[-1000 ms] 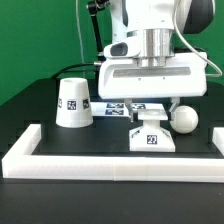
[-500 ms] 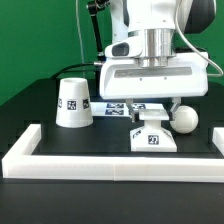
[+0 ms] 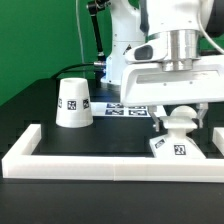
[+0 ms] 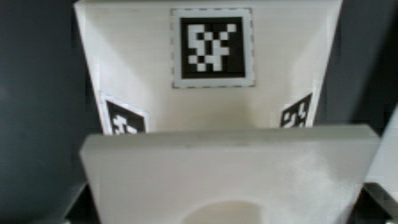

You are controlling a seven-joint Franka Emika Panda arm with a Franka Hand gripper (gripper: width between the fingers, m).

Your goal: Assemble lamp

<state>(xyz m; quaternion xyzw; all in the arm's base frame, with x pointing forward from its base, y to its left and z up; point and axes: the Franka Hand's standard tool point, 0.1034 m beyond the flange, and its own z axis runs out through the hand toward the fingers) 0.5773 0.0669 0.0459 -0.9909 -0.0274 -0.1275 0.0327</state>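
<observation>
The flat square base lies turned at an angle at the exterior view's right, just behind the front border, its tag facing forward. My gripper stands straight over it with the jaws shut on its raised middle part. A rounded white form right behind that part looks like the ball-shaped bulb, mostly hidden. The cone shade stands mouth down at the left, far from the gripper. In the wrist view the base fills the picture, with a round socket at its near edge.
The long white bar-shaped border runs along the front and up the left side. The marker board lies flat behind the base, between the shade and my gripper. A green backdrop stands behind.
My gripper has moved toward the exterior view's right with the base in it. The base has slid right and turned, and now sits in front of the bulb. The shade has not moved.
</observation>
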